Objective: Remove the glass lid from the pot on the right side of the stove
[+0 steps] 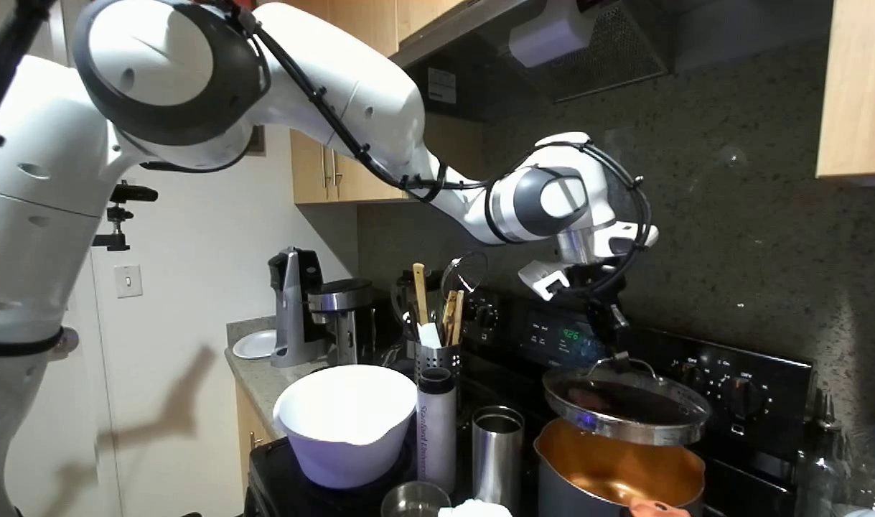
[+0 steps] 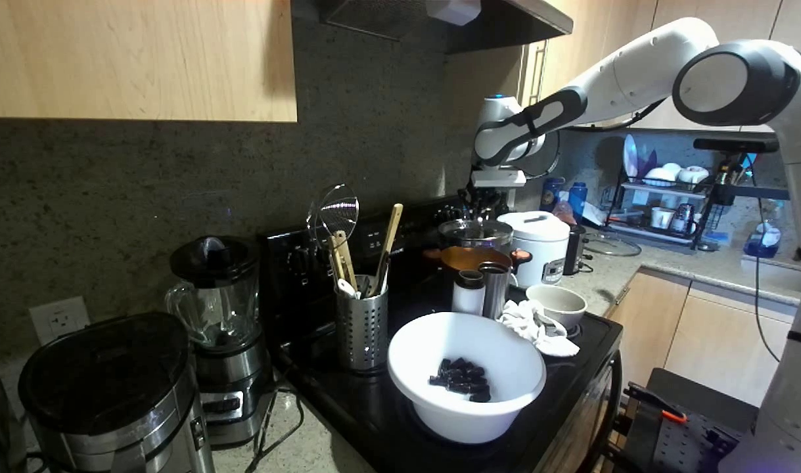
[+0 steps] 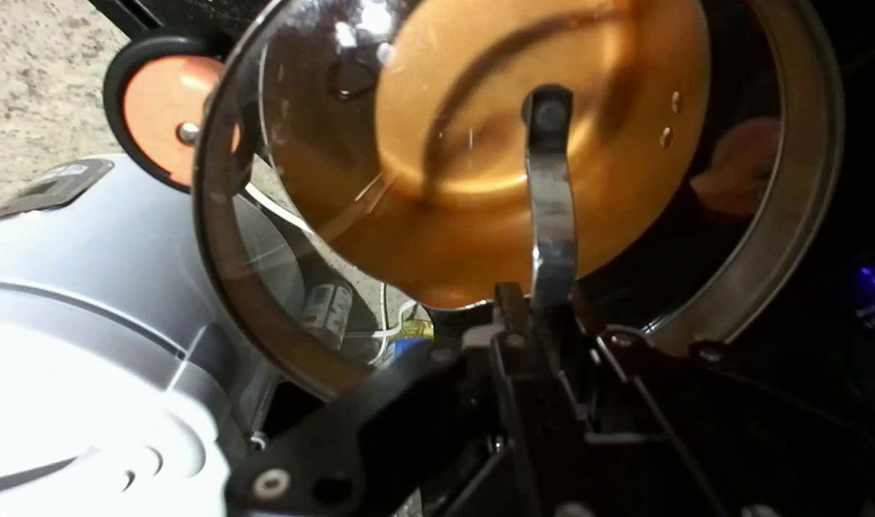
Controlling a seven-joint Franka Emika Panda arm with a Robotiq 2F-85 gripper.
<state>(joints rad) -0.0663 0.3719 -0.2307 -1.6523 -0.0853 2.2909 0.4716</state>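
Observation:
The glass lid [image 1: 627,429] has a steel rim and a metal strap handle [image 3: 552,215]. It hangs slightly tilted above the pot [image 1: 573,492], with a gap between them in an exterior view. In an exterior view, the lid [image 2: 476,230] also shows over the copper-lined pot [image 2: 462,258]. My gripper [image 1: 619,352] is shut on the lid's handle; it also shows at the handle in an exterior view [image 2: 480,213]. In the wrist view, the gripper's fingers [image 3: 546,301] stand on both sides of the strap, and the lid glass [image 3: 322,194] shows the pot interior below.
A white rice cooker [image 2: 538,246] stands close beside the pot. A steel tumbler [image 1: 497,459], a white bottle [image 1: 436,431] and a large white bowl [image 1: 337,459] share the stove. The range hood [image 1: 588,50] hangs above. The control panel [image 1: 695,370] is behind.

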